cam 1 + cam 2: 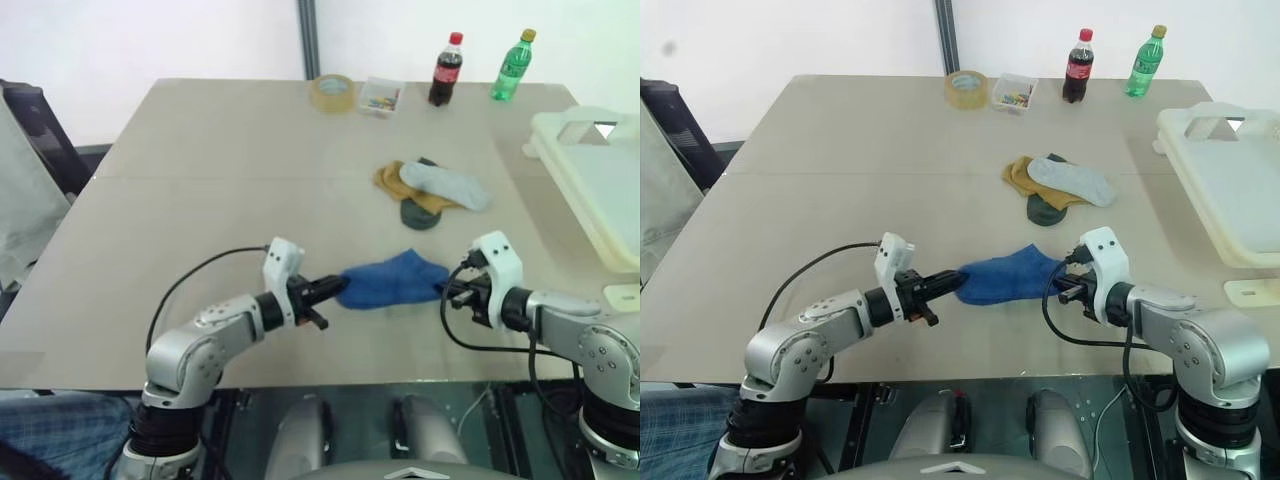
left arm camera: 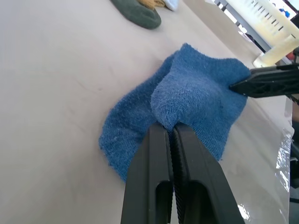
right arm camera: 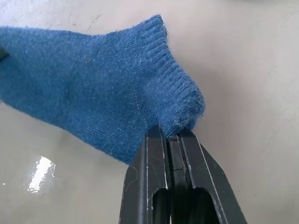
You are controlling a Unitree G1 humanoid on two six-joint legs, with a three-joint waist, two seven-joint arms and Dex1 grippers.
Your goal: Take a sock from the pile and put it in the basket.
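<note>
A bright blue sock (image 1: pixel 392 281) is stretched between my two grippers, just above the near part of the table. My left gripper (image 1: pixel 340 289) is shut on its toe end, my right gripper (image 1: pixel 447 290) shut on its ribbed cuff (image 3: pixel 175 100). Behind it lies the pile (image 1: pixel 432 189): a light grey sock over a mustard-yellow one and a dark green one. The basket (image 1: pixel 590 170), a pale cream tub, stands at the table's right edge, to the right of the pile.
At the far edge of the table (image 1: pixel 200 200) stand a roll of tape (image 1: pixel 333 93), a small clear box of coloured bits (image 1: pixel 381 97), a cola bottle (image 1: pixel 446 70) and a green bottle (image 1: pixel 513 66). A cream piece (image 1: pixel 622 297) lies near my right arm.
</note>
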